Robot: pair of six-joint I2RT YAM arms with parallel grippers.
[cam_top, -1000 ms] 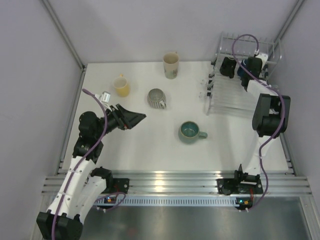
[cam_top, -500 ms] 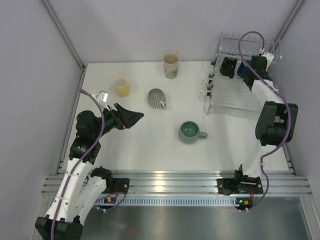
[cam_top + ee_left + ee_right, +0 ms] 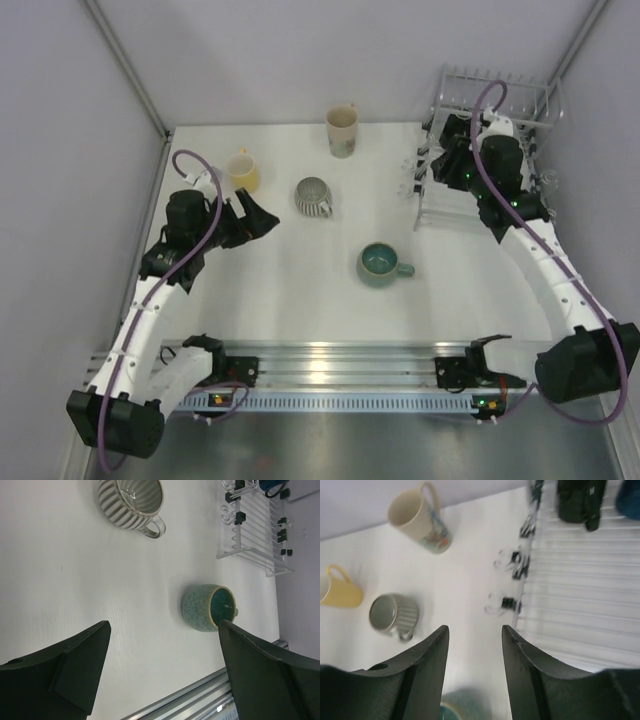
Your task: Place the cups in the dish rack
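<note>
Four cups stand on the white table: a yellow one [image 3: 243,172], a grey ribbed one [image 3: 314,196], a teal-green one [image 3: 381,264] and a tall cream one [image 3: 342,130]. The dish rack [image 3: 470,205] stands at the far right. In it sit a black cup [image 3: 580,500] and a dark blue cup [image 3: 630,497]. My left gripper [image 3: 262,222] is open just right of the yellow cup, and nothing is between its fingers [image 3: 80,660]. My right gripper [image 3: 440,165] hangs over the rack's left edge, open and empty [image 3: 475,628].
Black binder clips with wire loops [image 3: 507,560] are fixed along the rack's left side. Grey walls close in the table on three sides. An aluminium rail [image 3: 330,360] with both arm bases runs along the near edge.
My right gripper has opened and drawn back from the rack's far end to its left edge, leaving the dark blue cup there. My left arm has moved away from me, towards the yellow cup.
</note>
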